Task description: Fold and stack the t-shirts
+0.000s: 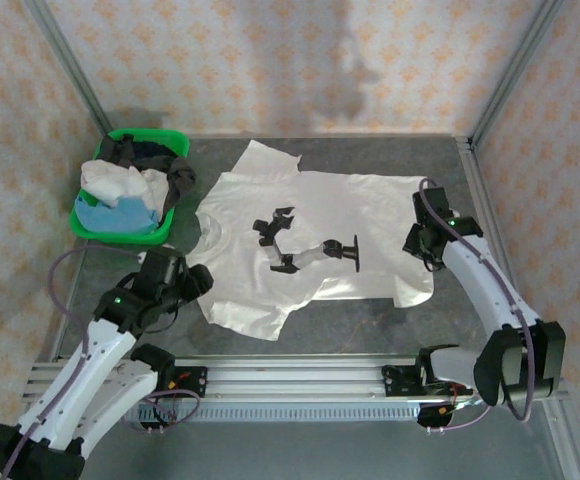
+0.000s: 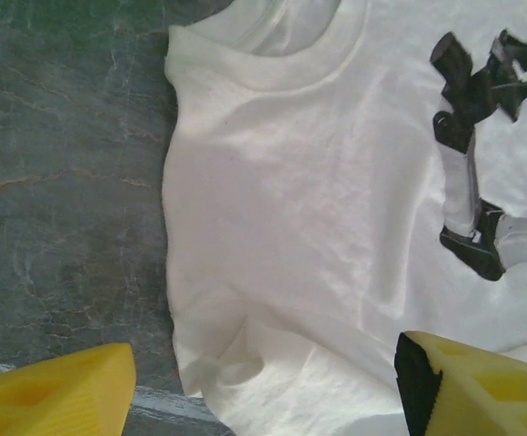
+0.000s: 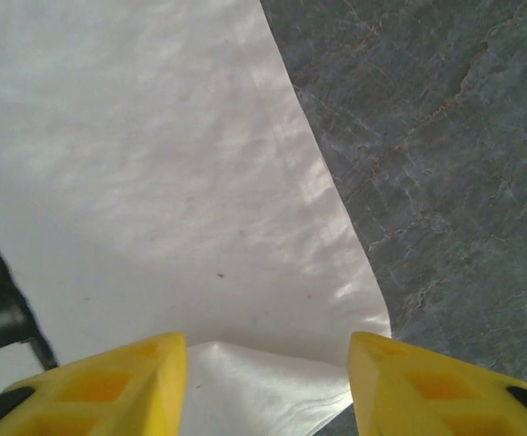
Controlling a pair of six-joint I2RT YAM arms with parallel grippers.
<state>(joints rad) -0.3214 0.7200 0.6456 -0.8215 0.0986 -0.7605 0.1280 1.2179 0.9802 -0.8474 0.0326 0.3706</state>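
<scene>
**White tee flat beside the basket, both grippers open over its ends**

The white t-shirt (image 1: 340,215) is lying spread out, front up, on the table (image 1: 370,325), just right of the green basket (image 1: 150,135) in the top view. Its long axis is running straight away from the basket. The collar (image 1: 210,235) is pointing at the basket side and the hem (image 1: 425,250) is sitting at the end farthest from the basket. One sleeve is sticking out toward the back wall and the other toward the arm bases. The black print (image 1: 300,245) is sitting mid-chest, well apart from the basket.

The basket is holding a heap of other shirts (image 1: 120,190): white, light blue and black cloth, bunched up.

The left gripper (image 1: 198,280) is hovering just off the basket's near right corner, over the shirt's collar-side shoulder. In the left wrist view its yellow fingers (image 2: 54,391) are standing wide apart and gripping nothing, with the shirt (image 2: 318,227) and its collar (image 2: 273,54) lying below.

The right gripper (image 1: 418,243) is sitting at the hem end, well apart from the basket. In the right wrist view its fingers (image 3: 109,381) are also standing apart. A folded-over bit of the hem corner is lying in the gap between them, and neither finger is pinching it. Bare table (image 3: 445,163) is showing past the shirt's edge.
</scene>
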